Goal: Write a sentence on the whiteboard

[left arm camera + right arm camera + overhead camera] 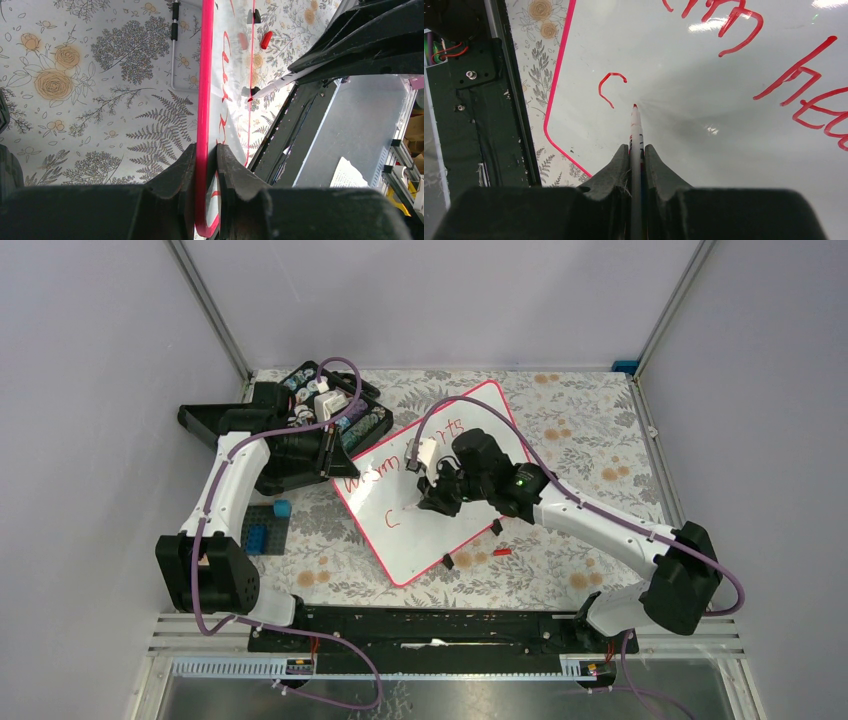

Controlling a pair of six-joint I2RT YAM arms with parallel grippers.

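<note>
Top external view, entries by size.

1. Table [600,430], floral-patterned, carrying everything listed.
2. The whiteboard [425,545], held up at a tilt over mid-table. Its long axis ran from 8 o'clock to 2 o'clock, with one corner at the left arm and the near long edge facing the right arm.
3. Black case [335,400], lying open at 11 o'clock of the board, just beside its far-left corner.
4. The sentence [375,475], in red, following the board's long axis. The first line read "Warm hearts". The second line held only a lone "c" [608,86].
5. Left gripper [206,147], with its jaws pinching the board's pink-red rim at the 9 o'clock corner, judged to be steadying it.
6. Right gripper [637,148], with its jaws pressed together on the marker [636,125], over the board's near half. This arm was the nearer to the writing line.
7. Marker tip, in the right wrist view, lay just at 4 o'clock of the "c", close to it. Whether it touched the surface could not be told.

Judgement: the second line had barely begun. The next letter fell beside the "c", along the line toward 2 o'clock in the top view. The stroke needed the tip kept on that tilted baseline, parallel to the first line.
</note>
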